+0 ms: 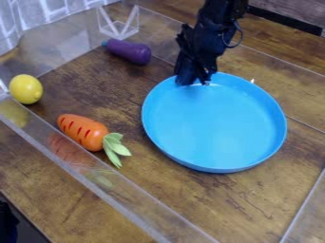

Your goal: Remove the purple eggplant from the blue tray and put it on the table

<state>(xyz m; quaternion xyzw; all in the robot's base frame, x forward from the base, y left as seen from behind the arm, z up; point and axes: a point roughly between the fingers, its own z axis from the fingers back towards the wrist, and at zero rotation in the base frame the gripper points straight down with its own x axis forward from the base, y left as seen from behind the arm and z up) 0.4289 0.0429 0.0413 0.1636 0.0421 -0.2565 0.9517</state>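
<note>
The purple eggplant [127, 51] lies on the dark wooden table [114, 104] at the back left, outside the blue tray [216, 123], close to the acrylic wall. The round blue tray sits at centre right with nothing in it. My black gripper [192, 76] hangs over the tray's far left rim, to the right of the eggplant and apart from it. Its fingers are shut on the tray's rim.
An orange carrot with green leaves [87, 134] lies on the table left of the tray. A yellow lemon [25, 88] rests at the left edge. Clear acrylic walls [64, 38] line the left and front sides.
</note>
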